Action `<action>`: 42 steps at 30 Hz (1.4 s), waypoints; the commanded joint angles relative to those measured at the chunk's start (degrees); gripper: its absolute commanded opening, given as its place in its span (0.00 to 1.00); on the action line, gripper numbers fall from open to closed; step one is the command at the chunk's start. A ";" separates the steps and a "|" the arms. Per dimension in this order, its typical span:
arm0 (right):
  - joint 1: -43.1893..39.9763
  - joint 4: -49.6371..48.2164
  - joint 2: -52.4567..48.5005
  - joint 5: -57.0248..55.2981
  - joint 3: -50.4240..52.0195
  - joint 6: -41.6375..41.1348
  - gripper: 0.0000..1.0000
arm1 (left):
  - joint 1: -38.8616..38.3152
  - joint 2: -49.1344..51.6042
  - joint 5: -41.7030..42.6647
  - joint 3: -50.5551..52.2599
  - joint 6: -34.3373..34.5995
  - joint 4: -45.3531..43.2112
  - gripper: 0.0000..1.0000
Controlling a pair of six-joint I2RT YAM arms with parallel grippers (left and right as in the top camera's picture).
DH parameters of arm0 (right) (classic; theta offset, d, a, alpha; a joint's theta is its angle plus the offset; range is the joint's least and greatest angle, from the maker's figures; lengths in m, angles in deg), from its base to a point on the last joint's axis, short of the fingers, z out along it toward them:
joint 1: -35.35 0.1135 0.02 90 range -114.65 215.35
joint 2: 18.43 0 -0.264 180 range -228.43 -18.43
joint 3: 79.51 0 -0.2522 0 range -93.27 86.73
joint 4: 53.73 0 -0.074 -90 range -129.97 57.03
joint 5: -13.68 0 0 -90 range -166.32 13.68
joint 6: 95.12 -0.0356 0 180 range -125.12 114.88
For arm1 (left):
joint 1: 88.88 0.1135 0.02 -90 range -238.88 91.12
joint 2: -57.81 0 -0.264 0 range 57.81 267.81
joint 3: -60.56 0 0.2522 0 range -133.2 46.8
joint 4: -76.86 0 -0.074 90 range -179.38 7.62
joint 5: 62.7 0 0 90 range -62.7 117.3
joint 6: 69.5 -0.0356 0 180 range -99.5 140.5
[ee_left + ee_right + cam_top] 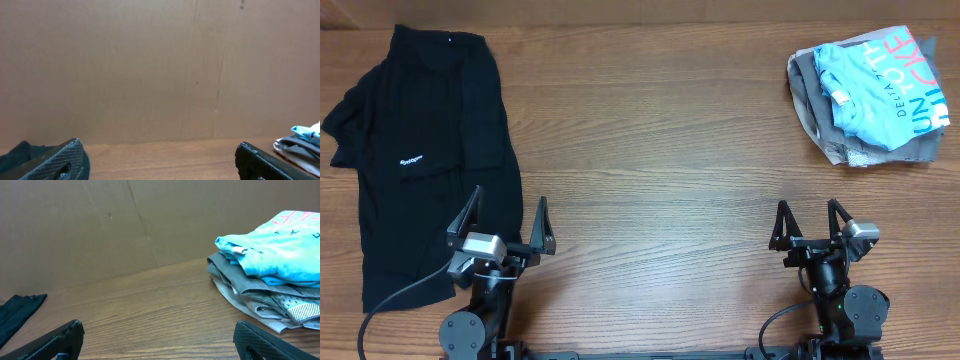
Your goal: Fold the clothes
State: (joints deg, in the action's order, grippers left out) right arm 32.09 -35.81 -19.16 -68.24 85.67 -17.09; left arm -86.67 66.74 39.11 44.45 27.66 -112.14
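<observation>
Holding nothing, our left claw [510,195] stands wide, fingers spread apart at the near edge of the wooden surface [650,130]. Our right claw [807,203] is likewise spread and empty, though its gap looks narrower from overhead. Both point toward the far side.

Moving outward from the left claw, we see a black shirt [420,150] lying unfolded on the left part of the surface. Its collar is at the far edge, and its hem reaches down beside the arm. The claw's left finger overlaps the cloth's right edge from above; it does not touch.

Outward from the right claw, well apart at the far right corner, sits a folded stack [870,95]. A light blue shirt [880,85] with printed lettering lies on top, a grey garment [810,90] under it, and a pale patterned piece [280,307] is at the bottom. Behind the surface, we see a plain brown wall [150,65] in both wrist views.
</observation>
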 commanded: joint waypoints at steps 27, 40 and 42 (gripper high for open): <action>0.11 -0.26 0.57 -0.52 0.61 -0.09 1.00 | 0.11 -8.74 -1.90 2.08 1.86 24.09 1.00; 0.11 -0.24 0.57 -0.52 0.61 -0.09 1.00 | 0.11 -8.72 -1.92 2.08 1.86 26.18 1.00; 0.11 -0.26 0.57 -0.52 0.61 -0.09 1.00 | 0.11 -8.72 -1.92 2.08 1.86 26.21 1.00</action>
State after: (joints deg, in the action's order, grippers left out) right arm 32.06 -35.83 -19.16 -68.24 85.70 -17.09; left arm -86.67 58.57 37.78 46.33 29.17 -85.98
